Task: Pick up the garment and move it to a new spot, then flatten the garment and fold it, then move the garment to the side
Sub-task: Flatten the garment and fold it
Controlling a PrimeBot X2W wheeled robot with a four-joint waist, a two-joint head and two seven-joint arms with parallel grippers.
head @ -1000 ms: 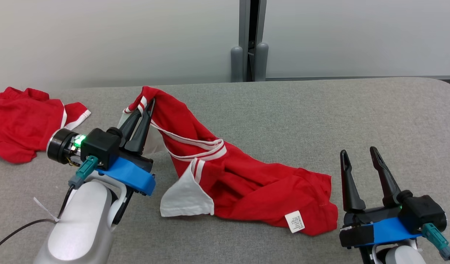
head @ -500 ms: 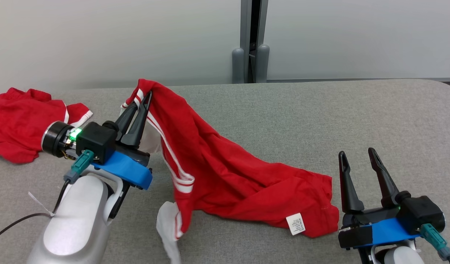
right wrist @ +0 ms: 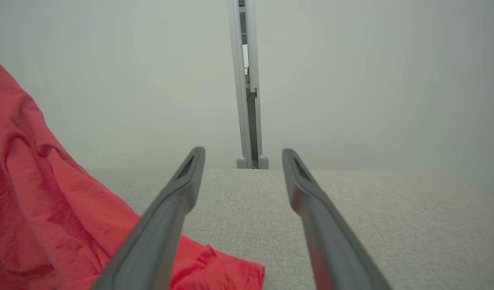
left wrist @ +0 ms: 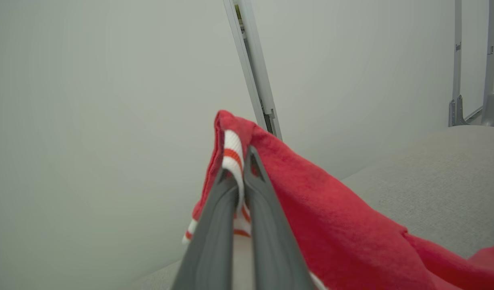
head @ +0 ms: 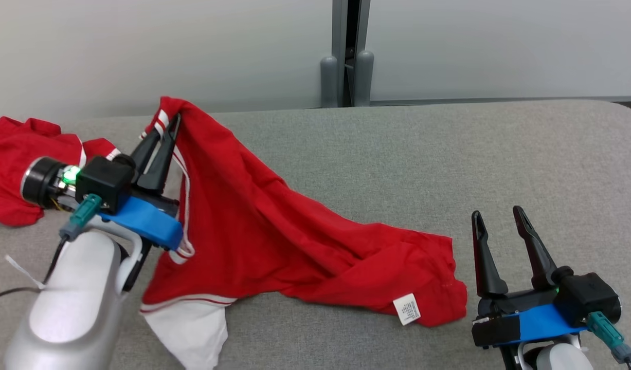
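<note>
the left jaws are pinched tight on the striped edge of the red garment (head: 274, 221). they hold it up in the air over the far left part of the grey worktop (head: 397, 154). the right jaws are wide open and hold nothing. they wait at the front right, just beside the low end of the garment, where the little white label (head: 409, 309) is.

a second ago the garment was bunched up. its striped band was folded across the middle and the white part (head: 186, 329) lay on the worktop. since then the left arm has gone higher and more to the left, closer to the other red cloth (head: 12, 154) at the far left. the bunch has fallen open. now the garment hangs in one long slope from the left jaws down to the label end, and the white part has dropped down near the front. the label end has hardly moved and still lies on the worktop. the right jaws have stayed where they were. the whole picture has shifted a little too, so the head moved a bit.

i think this is the pick up and move step, and it is only partly done, because one end still rests on the worktop. the opened garment should be easier to lay flat. the other red cloth is close, so the arm could bump it.
</note>
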